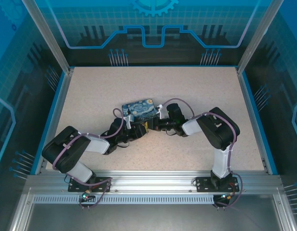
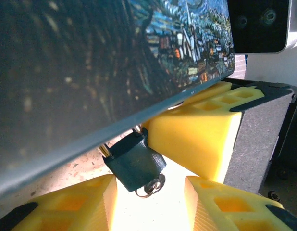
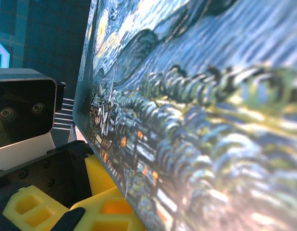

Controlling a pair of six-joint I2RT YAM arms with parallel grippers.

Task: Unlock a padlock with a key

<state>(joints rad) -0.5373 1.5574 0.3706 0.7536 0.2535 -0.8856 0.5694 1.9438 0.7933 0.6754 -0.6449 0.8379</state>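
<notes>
A: Both arms meet mid-desk (image 1: 211,96) at the painted box (image 1: 139,109), one from each side. From the top camera the lock is far too small to pick out.

B: The left wrist camera has it. The padlock (image 2: 135,162) hangs tilted from the box's lower edge, with its shackle running up under that edge and out of sight. A small metal ring (image 2: 151,186) dangles at its bottom end, and I can't tell what it belongs to.

A: And the left claw (image 2: 149,190)?

B: Partly open. Its two yellow fingers (image 2: 76,202) sit either side of the padlock, clear of it, with their lower parts cut off by the frame.

A: The right claw (image 1: 157,124)?

B: That's hard to make out. One of its yellow fingers (image 2: 196,130) sits right under the box's edge, just beside the padlock. From its own wrist camera the starry print blurs across nearly everything and only bits of yellow show at the bottom corner. I can't tell whether it is gripping the box or is merely pressed close.
</notes>
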